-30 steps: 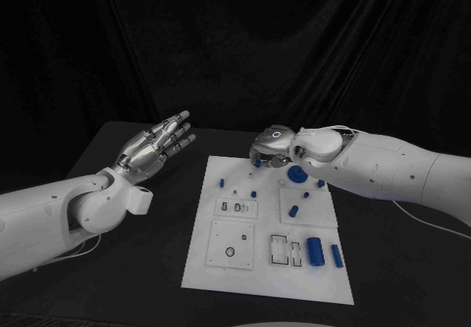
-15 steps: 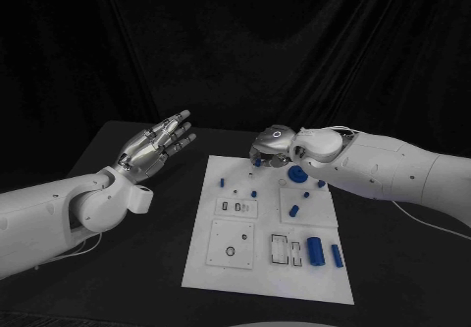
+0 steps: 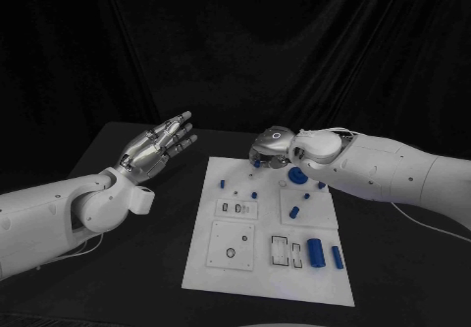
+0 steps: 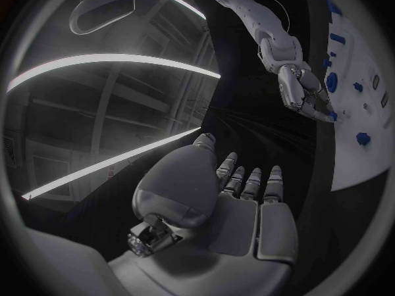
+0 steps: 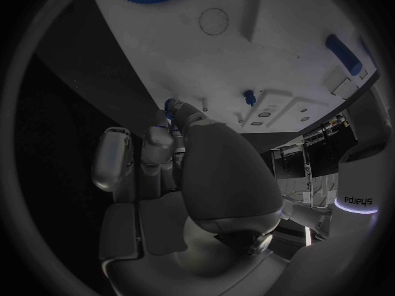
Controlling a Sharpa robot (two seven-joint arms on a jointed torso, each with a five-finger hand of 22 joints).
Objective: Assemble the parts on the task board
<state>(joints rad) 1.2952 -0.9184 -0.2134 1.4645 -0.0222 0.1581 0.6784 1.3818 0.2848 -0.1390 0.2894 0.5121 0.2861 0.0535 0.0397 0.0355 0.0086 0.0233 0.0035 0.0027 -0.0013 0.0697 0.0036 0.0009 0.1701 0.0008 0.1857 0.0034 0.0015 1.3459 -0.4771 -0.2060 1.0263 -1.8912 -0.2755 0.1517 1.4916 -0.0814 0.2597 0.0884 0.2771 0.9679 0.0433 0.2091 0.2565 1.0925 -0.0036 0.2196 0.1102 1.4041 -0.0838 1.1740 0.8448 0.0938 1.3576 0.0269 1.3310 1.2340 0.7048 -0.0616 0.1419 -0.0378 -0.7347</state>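
Under right robot hand [image 3: 271, 151], blue part [image 5: 170, 105]

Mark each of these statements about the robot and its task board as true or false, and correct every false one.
1. The left hand is raised beside the task board, fingers apart, holding nothing. True.
2. The right hand rests at the board's near edge. False: it is at the far end of the board.
3. A small blue part shows at the right hand's fingertips. True.
4. The large blue cylinder stands upright at the board's far end. False: it lies flat near the board's near right corner.
5. The left hand presses on the board. False: it is off the board, over the black table.
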